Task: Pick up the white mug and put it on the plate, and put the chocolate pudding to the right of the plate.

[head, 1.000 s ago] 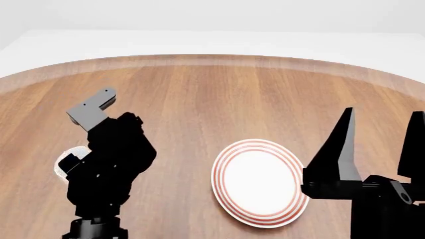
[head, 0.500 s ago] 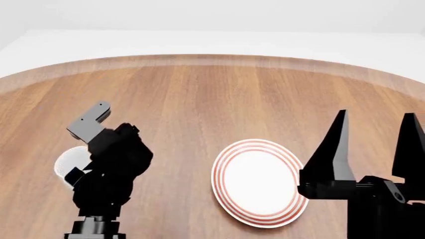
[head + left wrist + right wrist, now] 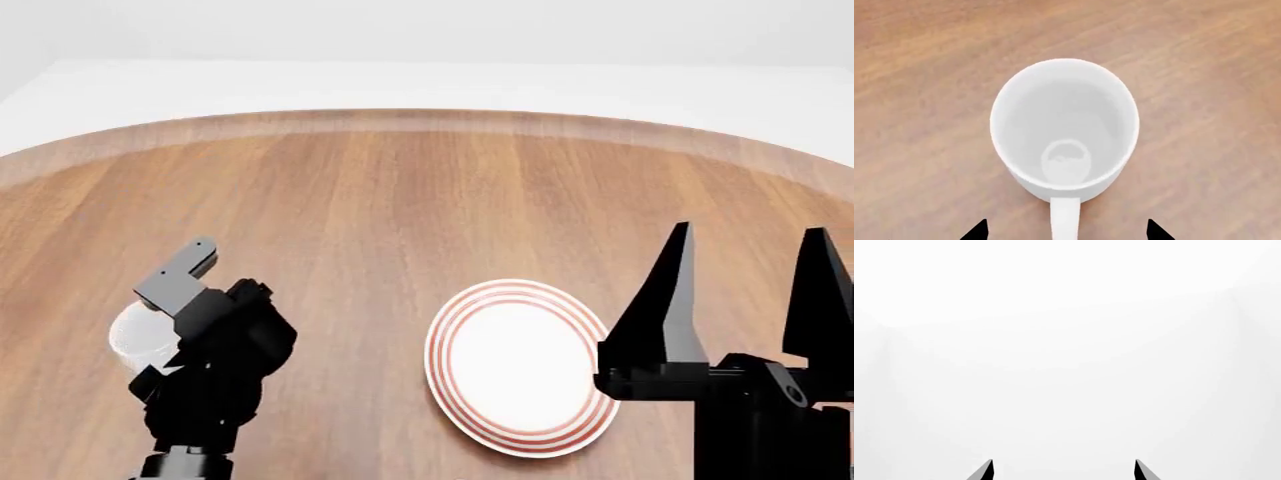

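Observation:
The white mug (image 3: 1064,127) stands upright on the wooden table, seen from above in the left wrist view, its handle pointing toward my left gripper (image 3: 1066,231). That gripper is open, its two fingertips on either side of the handle, above the mug. In the head view the mug (image 3: 134,335) shows partly behind my left arm. The plate (image 3: 521,365) with red rings lies at the middle right. My right gripper (image 3: 747,255) is open and empty, fingers pointing up, just right of the plate. The chocolate pudding is out of view.
The round wooden table (image 3: 400,180) spreads far behind the plate, with its curved far edge at the back. The right wrist view shows only a blank white background.
My left arm has lowered and drawn back toward the mug, uncovering more of it. My right gripper has dropped slightly and shifted a little left.

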{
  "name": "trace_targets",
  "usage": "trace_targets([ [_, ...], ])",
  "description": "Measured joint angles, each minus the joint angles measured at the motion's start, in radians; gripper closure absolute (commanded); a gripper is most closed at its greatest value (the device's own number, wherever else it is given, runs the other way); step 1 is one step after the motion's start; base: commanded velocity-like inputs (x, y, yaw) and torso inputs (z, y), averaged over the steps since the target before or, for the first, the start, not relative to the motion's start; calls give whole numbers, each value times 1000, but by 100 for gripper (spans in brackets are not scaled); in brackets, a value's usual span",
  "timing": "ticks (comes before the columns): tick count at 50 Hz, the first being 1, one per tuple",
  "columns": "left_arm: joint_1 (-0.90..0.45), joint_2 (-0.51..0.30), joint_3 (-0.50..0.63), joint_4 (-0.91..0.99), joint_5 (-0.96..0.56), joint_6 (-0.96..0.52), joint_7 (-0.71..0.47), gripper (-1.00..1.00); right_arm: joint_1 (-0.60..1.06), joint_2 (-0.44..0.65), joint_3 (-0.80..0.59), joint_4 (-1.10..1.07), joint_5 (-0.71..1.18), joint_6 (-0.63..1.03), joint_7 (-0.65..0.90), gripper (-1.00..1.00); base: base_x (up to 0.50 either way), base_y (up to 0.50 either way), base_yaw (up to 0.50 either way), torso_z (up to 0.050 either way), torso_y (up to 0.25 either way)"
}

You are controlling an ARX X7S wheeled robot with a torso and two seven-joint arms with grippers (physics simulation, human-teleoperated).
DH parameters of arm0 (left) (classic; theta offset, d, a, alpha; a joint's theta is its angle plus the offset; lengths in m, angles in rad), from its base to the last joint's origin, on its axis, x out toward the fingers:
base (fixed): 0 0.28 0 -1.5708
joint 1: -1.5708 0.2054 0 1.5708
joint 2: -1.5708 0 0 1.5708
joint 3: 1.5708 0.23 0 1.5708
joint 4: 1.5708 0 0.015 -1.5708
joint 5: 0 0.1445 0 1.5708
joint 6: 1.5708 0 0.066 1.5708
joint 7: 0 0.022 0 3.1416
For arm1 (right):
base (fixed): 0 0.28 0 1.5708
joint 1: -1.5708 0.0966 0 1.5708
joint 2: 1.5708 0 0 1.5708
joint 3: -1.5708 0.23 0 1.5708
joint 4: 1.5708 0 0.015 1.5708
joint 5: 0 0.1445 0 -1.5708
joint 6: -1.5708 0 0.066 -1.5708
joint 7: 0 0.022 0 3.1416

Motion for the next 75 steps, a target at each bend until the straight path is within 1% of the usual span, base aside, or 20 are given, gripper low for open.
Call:
trace_targets([
  [21,-7,-4,18,-114,-7,51,82,-100,0,8,-6,-3,4,2,8,-100,0,0,0,0,0],
  [48,-16,-18,28,-228,-9,98,142,-100,0,15,-15,2,2,-1,16,-100,0,0,0,0,0],
  [49,-17,-18,29,-233,-9,99,146,100,0,16,-15,2,2,-1,16,-100,0,0,0,0,0],
  [65,-41,-22,61,-271,1,79,188,100,1,19,-24,7,3,0,20,-100,0,0,0,0,0],
  [75,-46,-46,98,-208,-8,12,203,100,1,22,-30,11,3,2,21,-100,0,0,0,0,0],
])
